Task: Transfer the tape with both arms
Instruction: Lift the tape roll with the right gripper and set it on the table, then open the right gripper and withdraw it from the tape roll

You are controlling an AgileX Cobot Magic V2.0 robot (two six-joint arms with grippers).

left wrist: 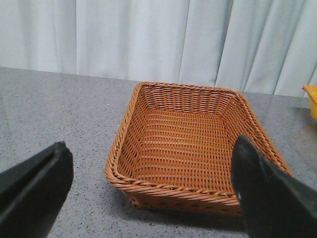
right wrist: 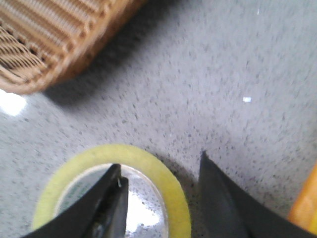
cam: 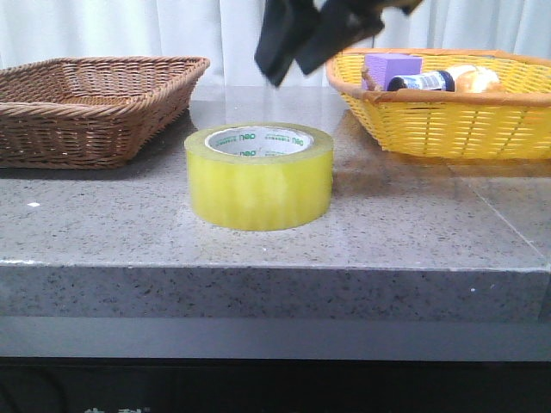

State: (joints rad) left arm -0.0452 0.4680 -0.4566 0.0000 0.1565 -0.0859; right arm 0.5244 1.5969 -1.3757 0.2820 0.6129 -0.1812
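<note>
On speckled stone, glossy yellow tape (cam: 259,188) sits beneath right pincer (cam: 299,53).

The tape (cam: 259,176) is a roll of glossy, see-through yellow plastic film on a white paper-like core with green print. It sits on a polished grey speckled stone table (cam: 413,241) that catches soft reflections. The brown basket (cam: 86,107) and the yellow basket (cam: 448,107) are both rough woven wicker, and the right gripper (cam: 297,47) has matt black fingers that look like plastic.
</note>
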